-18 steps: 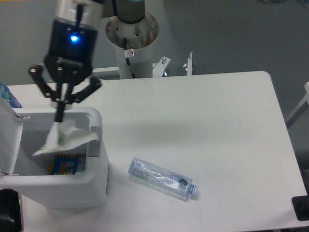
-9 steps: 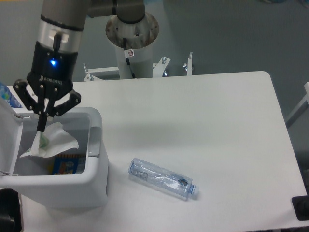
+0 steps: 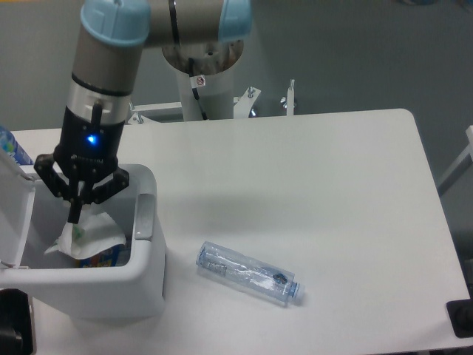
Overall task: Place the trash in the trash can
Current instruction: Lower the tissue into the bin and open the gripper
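At the left of the frame, the gripper hangs inside the mouth of the trash can, its fingers drawn together to a narrow point and pinching the top of the crumpled tissue, which dangles below the rim over a blue and yellow packet already lying in the bin. The open lid stands up at the far left edge, close to the gripper's linkage. Lower centre, the crushed plastic bottle lies on its side on the white desk, well apart from the bin and untouched. The likely trouble here is soft paper: on release the tissue may cling to a finger and ride back up out of the can, or a trailing corner may snag the rim and leave it draped half out. The gripper also sits tight between lid and bin wall, so a careless lift could knock the lid or nudge the light bin. The bottle poses its own risk afterward: smooth and rounded, it may roll or squirt out of a pinch, and its length may catch the rim if it goes in crosswise.
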### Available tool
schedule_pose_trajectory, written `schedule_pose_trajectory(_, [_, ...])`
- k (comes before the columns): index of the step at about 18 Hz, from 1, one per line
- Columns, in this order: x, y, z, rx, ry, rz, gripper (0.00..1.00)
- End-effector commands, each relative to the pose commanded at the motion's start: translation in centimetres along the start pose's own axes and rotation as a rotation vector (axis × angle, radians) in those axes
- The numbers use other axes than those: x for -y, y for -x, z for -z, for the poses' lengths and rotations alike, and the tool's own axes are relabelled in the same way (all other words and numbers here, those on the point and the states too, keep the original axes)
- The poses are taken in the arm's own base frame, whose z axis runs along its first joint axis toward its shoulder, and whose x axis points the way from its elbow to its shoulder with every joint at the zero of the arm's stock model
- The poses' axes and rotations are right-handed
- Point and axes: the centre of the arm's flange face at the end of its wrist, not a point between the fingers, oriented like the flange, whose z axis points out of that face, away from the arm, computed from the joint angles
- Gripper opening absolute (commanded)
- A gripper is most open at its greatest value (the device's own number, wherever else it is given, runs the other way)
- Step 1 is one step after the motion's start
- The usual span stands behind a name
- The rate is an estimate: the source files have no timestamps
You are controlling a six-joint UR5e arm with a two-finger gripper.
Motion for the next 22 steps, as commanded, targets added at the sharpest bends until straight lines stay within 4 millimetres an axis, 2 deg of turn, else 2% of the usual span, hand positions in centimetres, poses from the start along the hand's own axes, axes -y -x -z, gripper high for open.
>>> schedule_pose_trajectory(6, [-0.3, 0.3, -0.7, 0.002, 0.015, -0.012, 0.05])
schedule_pose_trajectory(10, [-0.1, 0.1, -0.3, 0.000, 0.007, -0.017, 0.17])
schedule_pose_trajectory(12, [-0.1, 0.2, -0.5, 0.000, 0.010, -0.020, 0.31])
schedule_pose_trajectory(13, [-0.1, 0.3, -0.6, 0.000, 0.010, -0.026, 0.43])
schedule_pose_trajectory(14, [0.0, 0.3, -0.6, 0.000, 0.009, -0.030, 0.50])
schedule_pose_trajectory(18, [0.7, -0.3, 0.5, 0.000, -0.014, -0.044, 0.79])
schedule_pose_trajectory(19, [0.8, -0.4, 0.8, -0.001, -0.018, -0.046, 0.92])
schedule_pose_trajectory(20, [0.9, -0.4, 1.1, 0.002, -0.023, -0.045, 1.00])
schedule_pose_trajectory(22, [1.1, -0.2, 1.5, 0.003, -0.031, -0.035, 1.00])
